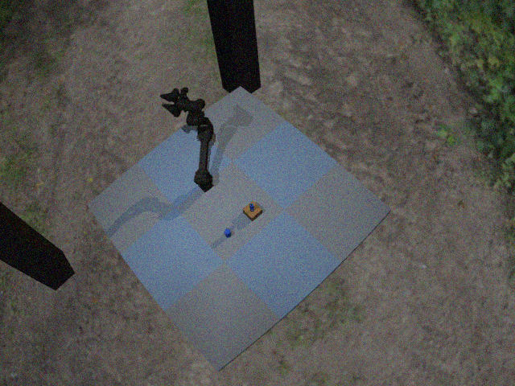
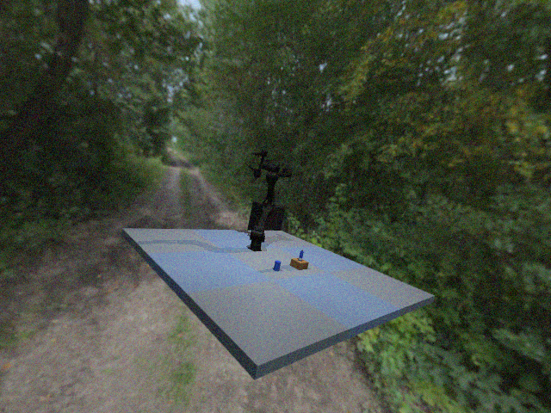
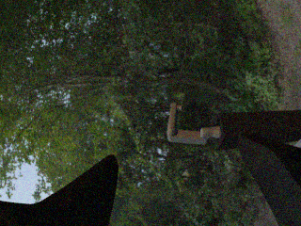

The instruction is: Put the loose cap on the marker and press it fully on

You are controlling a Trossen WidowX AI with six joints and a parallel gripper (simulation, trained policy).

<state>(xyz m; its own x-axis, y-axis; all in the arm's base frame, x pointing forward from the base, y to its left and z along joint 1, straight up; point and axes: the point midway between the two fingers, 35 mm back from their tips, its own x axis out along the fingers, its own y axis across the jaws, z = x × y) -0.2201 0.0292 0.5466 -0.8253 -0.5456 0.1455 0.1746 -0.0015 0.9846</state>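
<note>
A blue marker (image 1: 251, 206) (image 2: 300, 254) stands upright in the orange-brown holder block (image 1: 253, 213) (image 2: 299, 264), its upper end bare. A blue cap (image 1: 227, 232) (image 2: 276, 265) stands loose on the table, a short way from the block. My gripper (image 1: 162, 100) (image 2: 253, 161) is open and empty. It is raised high, beyond the arm's base from the marker and cap, and points away from them. The wrist view shows the dark fingers wide apart against trees; neither marker, cap nor block shows there.
The table (image 1: 224, 311) (image 2: 267, 324) has blue and grey squares. Two dark pillars (image 1: 235, 45) (image 1: 30, 249) show in the top view. A pale L-shaped piece (image 3: 185, 137) shows in the wrist view beside the right finger. Arm shadows lie across the table.
</note>
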